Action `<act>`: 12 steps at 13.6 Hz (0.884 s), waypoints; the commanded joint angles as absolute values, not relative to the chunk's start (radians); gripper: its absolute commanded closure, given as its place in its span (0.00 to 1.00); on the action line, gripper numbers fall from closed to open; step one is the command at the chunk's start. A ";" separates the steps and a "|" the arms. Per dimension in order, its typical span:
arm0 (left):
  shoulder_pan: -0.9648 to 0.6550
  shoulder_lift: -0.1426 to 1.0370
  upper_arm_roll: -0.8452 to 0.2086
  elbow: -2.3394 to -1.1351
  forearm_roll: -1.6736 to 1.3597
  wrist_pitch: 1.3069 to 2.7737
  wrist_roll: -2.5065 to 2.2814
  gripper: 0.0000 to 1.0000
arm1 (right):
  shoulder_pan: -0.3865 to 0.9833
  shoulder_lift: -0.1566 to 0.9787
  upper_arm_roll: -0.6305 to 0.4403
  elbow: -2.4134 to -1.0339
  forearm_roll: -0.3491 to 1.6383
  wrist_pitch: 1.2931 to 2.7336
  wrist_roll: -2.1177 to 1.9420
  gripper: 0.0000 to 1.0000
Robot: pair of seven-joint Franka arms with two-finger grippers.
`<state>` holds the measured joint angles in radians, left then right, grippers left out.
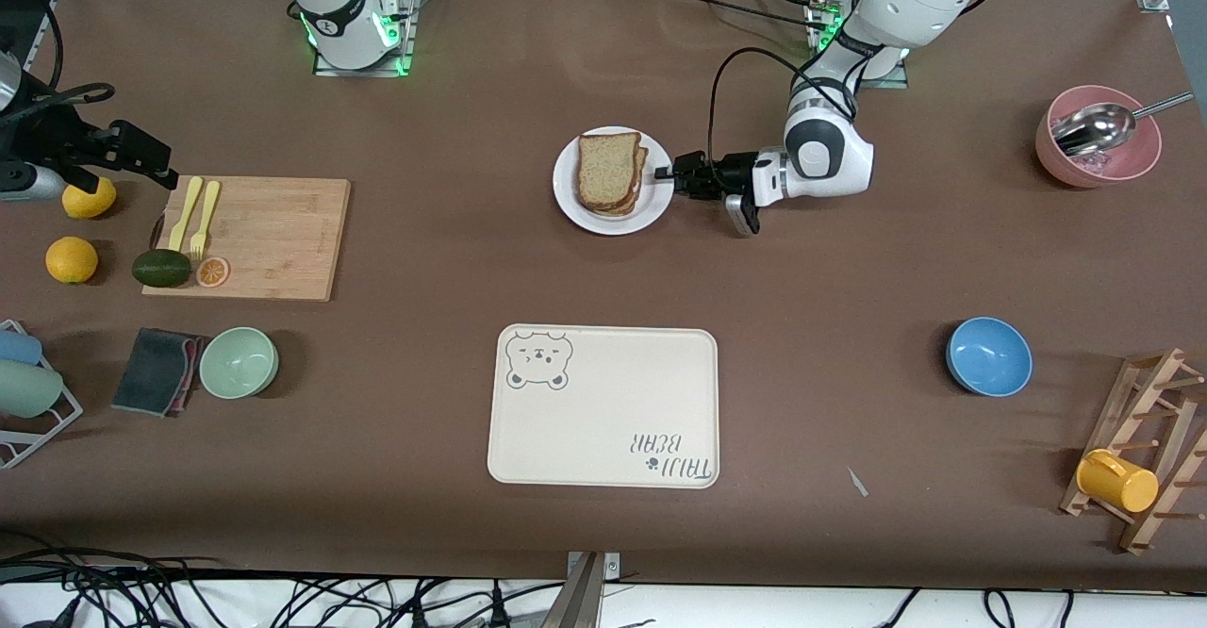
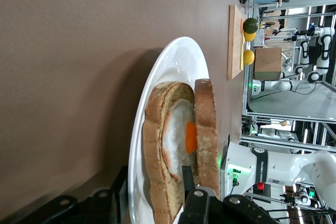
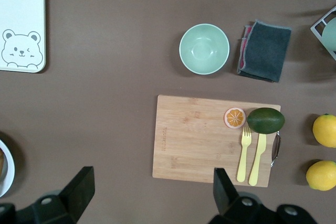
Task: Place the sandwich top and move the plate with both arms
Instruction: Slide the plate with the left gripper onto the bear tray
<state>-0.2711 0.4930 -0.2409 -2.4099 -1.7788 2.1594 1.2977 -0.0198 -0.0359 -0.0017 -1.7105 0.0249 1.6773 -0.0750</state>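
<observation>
The white plate (image 1: 570, 196) lies mid-table nearer the robots' bases, with a sandwich on it. The sandwich top (image 1: 606, 168), a light tan slice, rests on a darker slice bearing a fried egg (image 2: 160, 129). In the left wrist view the sandwich top (image 2: 206, 129) stands slightly lifted off the egg at my end. My left gripper (image 1: 668, 175) lies level at the plate's rim (image 2: 178, 61) on the left arm's side. Its jaws (image 2: 154, 170) are closing on the rim, one finger below it, the other on the lower slice. My right gripper (image 1: 151, 161) waits open and empty (image 3: 149, 182) beside the cutting board.
A cream tray with a bear drawing (image 1: 603, 411) lies nearer the front camera than the plate. The cutting board (image 1: 273, 232) with fork, knife, avocado and orange slice, two lemons (image 1: 72, 258), a green bowl (image 1: 239, 361), a blue bowl (image 1: 988, 355) and a pink bowl (image 1: 1099, 152) stand around.
</observation>
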 commanded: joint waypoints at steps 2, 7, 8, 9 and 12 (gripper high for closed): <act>-0.299 0.508 -0.244 -2.388 -1.841 2.189 1.335 0.56 | -0.017 -0.026 -0.002 -1.684 0.015 1.657 -0.063 0.00; -0.305 0.520 -0.244 -2.381 -1.850 2.191 1.336 0.83 | -0.018 -0.026 -0.002 -1.684 0.015 1.657 -0.063 0.00; -0.305 0.526 -0.244 -2.379 -1.848 2.191 1.336 0.88 | -0.018 -0.028 -0.002 -1.684 0.015 1.655 -0.063 0.00; -0.305 0.531 -0.244 -2.378 -1.848 2.191 1.338 0.90 | -0.017 -0.026 -0.002 -1.684 0.015 1.657 -0.063 0.00; -0.302 0.540 -0.244 -2.378 -1.862 2.191 1.382 1.00 | -0.017 -0.026 -0.002 -1.684 0.015 1.657 -0.063 0.00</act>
<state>-0.2934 0.5249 -0.2409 -2.3928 -1.7980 2.1873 1.3247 -0.0198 -0.0357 -0.0017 -1.7105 0.0249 1.6772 -0.0747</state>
